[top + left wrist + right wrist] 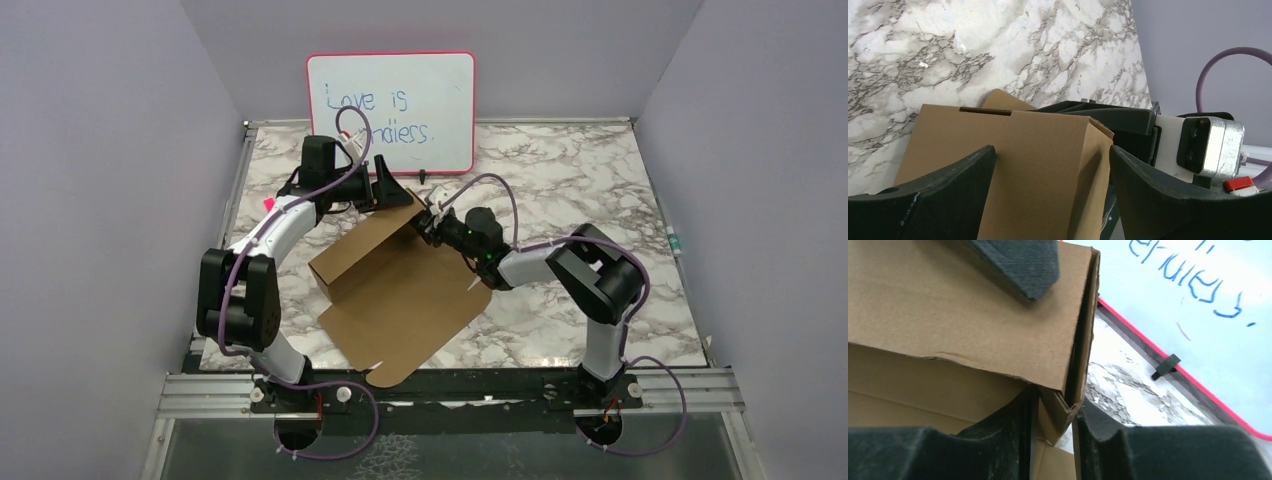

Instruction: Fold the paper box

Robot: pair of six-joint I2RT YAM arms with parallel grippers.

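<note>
The brown paper box [400,300], one wall raised, is straddled by wide left fingers [938,200] and pinched edgewise between right fingers [1158,455].

Top view: whiteboard [390,100] lower left corner and second line of writing partly behind left arm [290,215]. Right gripper [430,222] fingertips too small to make out. Left wrist: box [1018,160] cut off at bottom edge. Right wrist: box runs off left and top edges; whiteboard writing cropped, unreadable.
</note>
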